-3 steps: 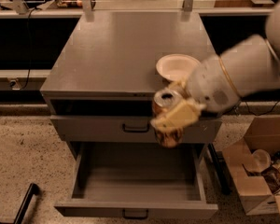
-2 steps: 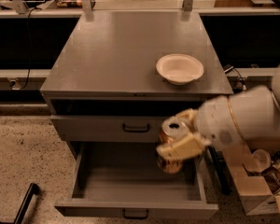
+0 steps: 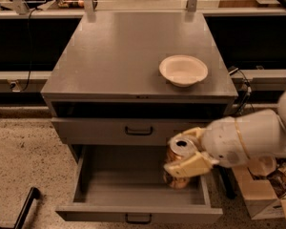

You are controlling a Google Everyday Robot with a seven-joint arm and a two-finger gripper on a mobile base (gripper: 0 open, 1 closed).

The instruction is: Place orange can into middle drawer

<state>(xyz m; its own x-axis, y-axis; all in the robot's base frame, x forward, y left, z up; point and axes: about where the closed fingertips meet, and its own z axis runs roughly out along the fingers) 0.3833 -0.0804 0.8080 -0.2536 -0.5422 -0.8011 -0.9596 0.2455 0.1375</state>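
Tool (image 3: 177, 152): located at the right side of the open middle drawer (image 3: 124, 180), carried on a white arm (image 3: 248, 140) entering from the right edge of the view. Its two cream fingers are pinched on the orange can (image 3: 181, 148), one finger above and behind the can's top, the other across the front of its body.

Orange can: sits between those fingers, roughly upright, silver top facing the camera. It stands within the outline of the middle drawer, over the right part of the grey floor, close to the right side wall. Whether its base touches the floor cannot be told.

Middle drawer: pulled out fully, dark handle at the front edge. The drawer above (image 3: 138, 130) is closed.

Desk (image 3: 133, 56): a white bowl (image 3: 183, 70) rests on the right half of the top, well apart from the can.
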